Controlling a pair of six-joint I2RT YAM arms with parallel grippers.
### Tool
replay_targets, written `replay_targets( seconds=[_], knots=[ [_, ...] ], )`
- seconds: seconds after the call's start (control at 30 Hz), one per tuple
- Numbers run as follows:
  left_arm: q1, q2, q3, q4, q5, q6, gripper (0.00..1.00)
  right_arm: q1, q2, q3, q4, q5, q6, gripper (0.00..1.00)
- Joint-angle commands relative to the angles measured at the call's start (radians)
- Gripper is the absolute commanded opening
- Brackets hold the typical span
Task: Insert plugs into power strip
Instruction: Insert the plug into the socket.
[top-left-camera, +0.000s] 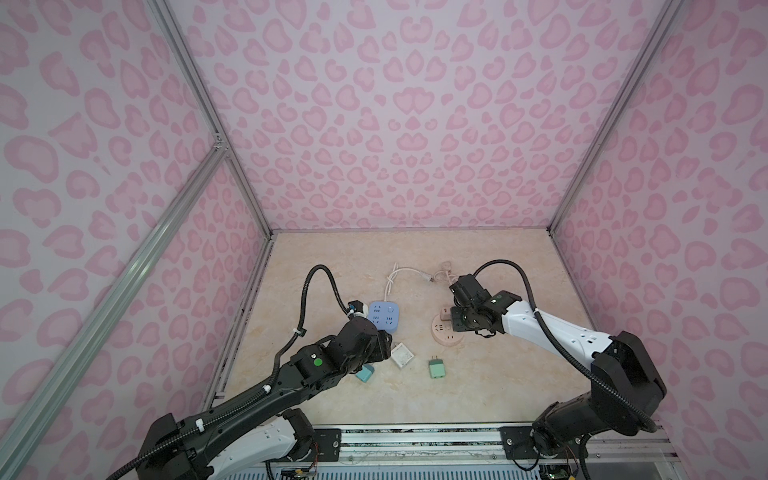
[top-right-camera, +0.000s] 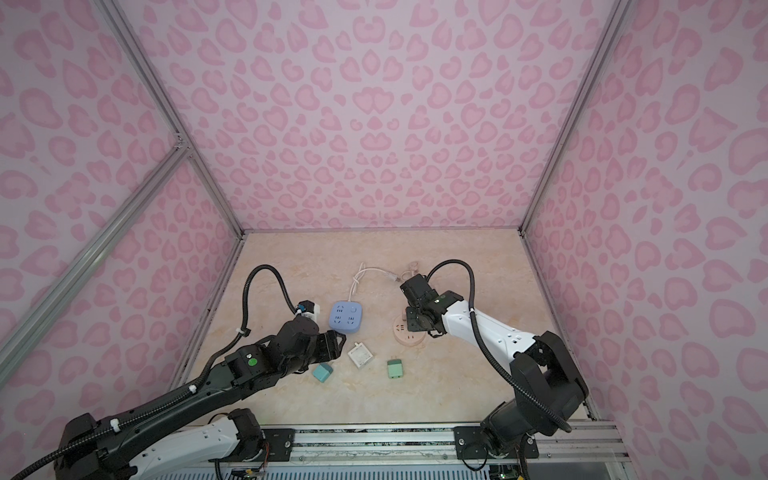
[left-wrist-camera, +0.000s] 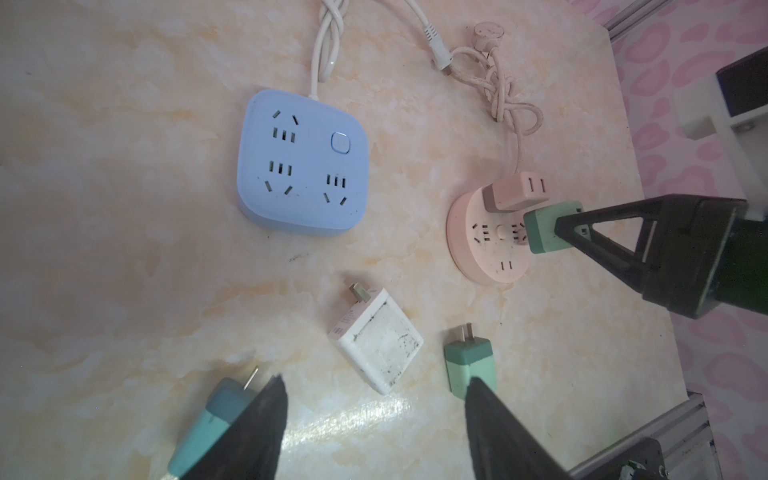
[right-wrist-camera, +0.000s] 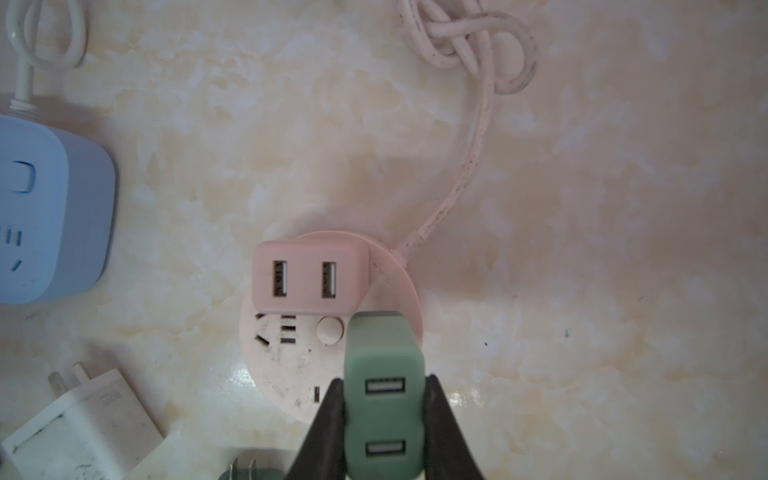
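Mint green plug (right-wrist-camera: 380, 357) clamped in right gripper (right-wrist-camera: 383, 384) over pink power strip (right-wrist-camera: 282, 365); left gripper (left-wrist-camera: 376, 382) spread apart

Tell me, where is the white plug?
In a top view the white plug lies centre-front on the table, between the teal plug and a loose green plug, just robot-side of the blue strip.

Three walls close the booth in: the back wall (top-left-camera: 411, 124), the left wall (top-left-camera: 83, 166) and the right wall (top-left-camera: 685, 166), all pale lilac strewn with pink heart-like blotches. Bare aluminium struts (top-left-camera: 245, 187) run up the corners, and a slanted strut (top-left-camera: 124, 278) crosses the left side. The surface (top-left-camera: 478, 395) is glossy beige, marbled like stone, and a metal rail (top-left-camera: 415, 440) edges its near side. Light seems to fall from overhead, judging by the soft sheen (left-wrist-camera: 365, 419) on the gloss.
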Motion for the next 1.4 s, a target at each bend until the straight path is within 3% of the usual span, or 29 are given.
replay_targets(
  seconds=[0.0,0.33,1.37],
  knots=[
    [0.001,0.004,-0.006,0.047,-0.01,-0.007,0.7,0.003,-0.004,-0.023,0.007,0.012,-0.003,0.0],
    [0.001,0.004,-0.017,0.058,-0.011,-0.008,0.7,0.009,-0.113,-0.084,0.096,-0.003,0.007,0.0],
    [0.002,0.03,-0.037,0.083,-0.013,-0.016,0.69,0.014,-0.04,-0.109,0.102,0.063,0.001,0.0]
  ],
)
